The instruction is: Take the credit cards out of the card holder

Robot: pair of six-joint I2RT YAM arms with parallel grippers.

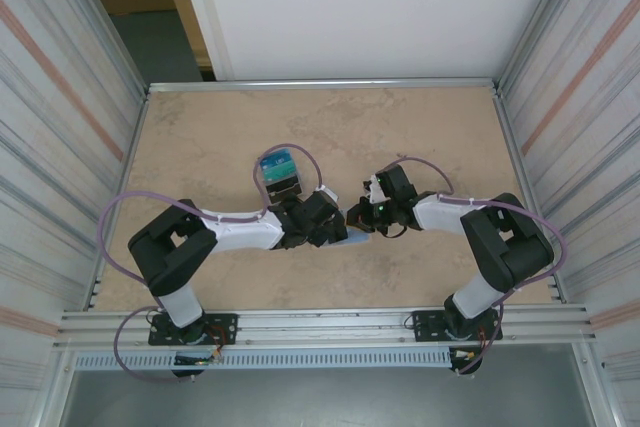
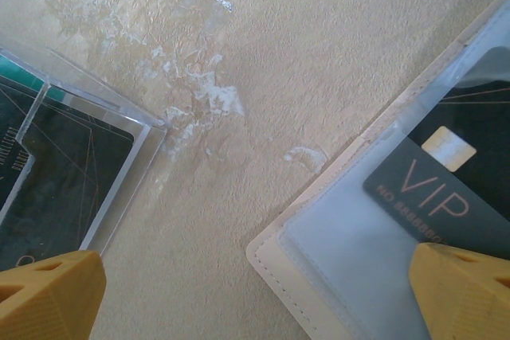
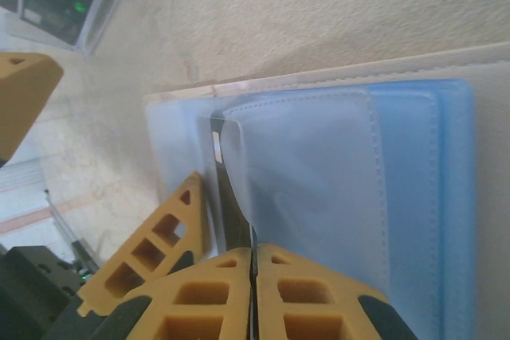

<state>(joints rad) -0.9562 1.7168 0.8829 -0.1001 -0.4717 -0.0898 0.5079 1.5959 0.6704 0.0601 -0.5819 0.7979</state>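
Note:
The card holder (image 2: pixel 335 252) lies open on the table, with a beige stitched edge and pale blue lining (image 3: pixel 319 157). In the top view the card holder (image 1: pixel 352 238) sits between the two grippers. A dark credit card (image 2: pixel 446 189) marked VIP sits in its clear pocket. My right gripper (image 3: pixel 253 254) is shut on the thin edge of this credit card (image 3: pixel 231 197), which stands edge-on at the pocket's mouth. My left gripper (image 2: pixel 255 296) is open. One of its yellow fingers (image 2: pixel 466 292) is over the holder's lining, the other (image 2: pixel 48 292) is over bare table.
A clear plastic box (image 2: pixel 72 157) holding dark and teal cards stands just left of the holder, behind the left gripper (image 1: pixel 325 219) in the top view. The tan table (image 1: pixel 420 127) is walled by metal rails and striped side panels.

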